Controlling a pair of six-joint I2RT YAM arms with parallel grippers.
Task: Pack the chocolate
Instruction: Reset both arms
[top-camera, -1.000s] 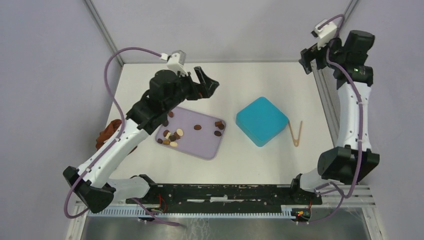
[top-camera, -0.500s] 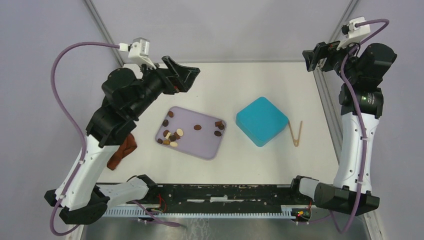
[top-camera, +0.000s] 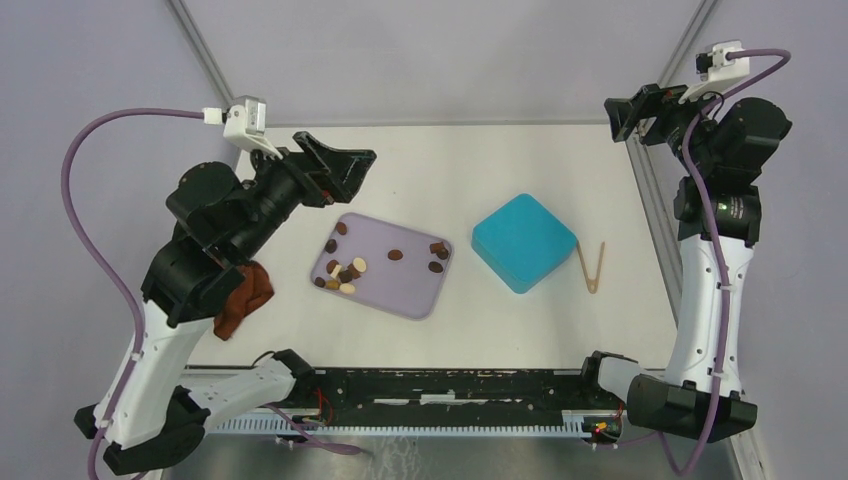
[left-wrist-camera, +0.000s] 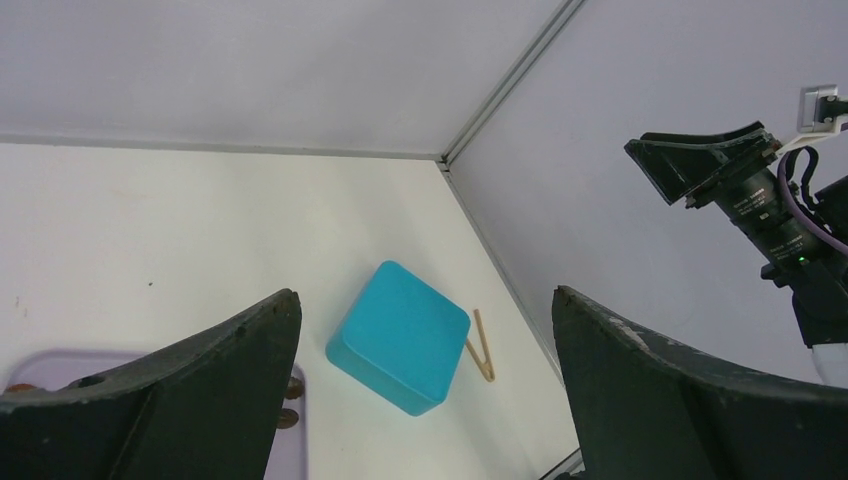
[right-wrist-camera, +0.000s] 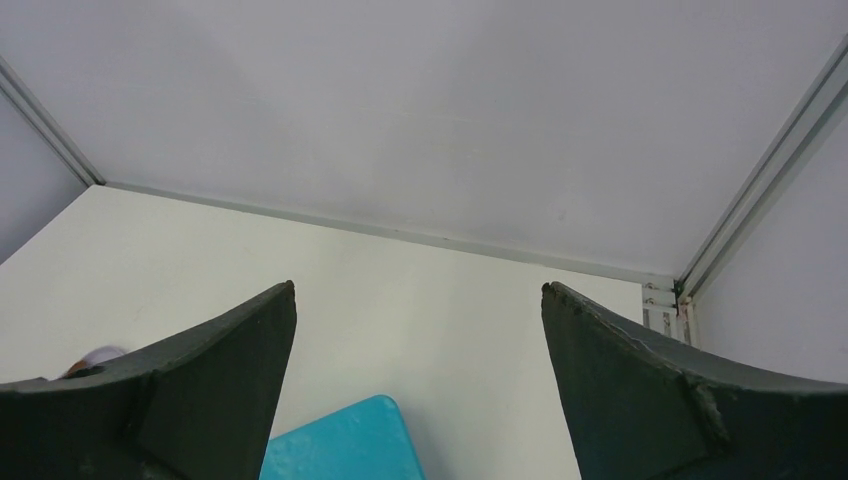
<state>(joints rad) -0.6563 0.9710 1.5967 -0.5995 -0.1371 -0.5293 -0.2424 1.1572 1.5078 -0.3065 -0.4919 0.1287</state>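
Several small chocolate pieces (top-camera: 346, 271), dark brown, mid brown and cream, lie on a lilac tray (top-camera: 400, 292) left of centre. A closed teal box (top-camera: 523, 241) stands to the tray's right; it also shows in the left wrist view (left-wrist-camera: 400, 337) and the right wrist view (right-wrist-camera: 345, 448). My left gripper (top-camera: 338, 166) is open and empty, raised high behind the tray's far left corner. My right gripper (top-camera: 636, 110) is open and empty, raised at the far right corner.
Wooden tongs (top-camera: 592, 268) lie right of the teal box, also seen in the left wrist view (left-wrist-camera: 482, 345). A rust-brown cloth lump (top-camera: 244, 299) sits left of the tray, partly under my left arm. Grey walls close in the back and sides.
My left arm has risen and swung back to the left, uncovering the tray and the cloth lump. My right arm has risen and moved slightly right. Both grippers stay open.
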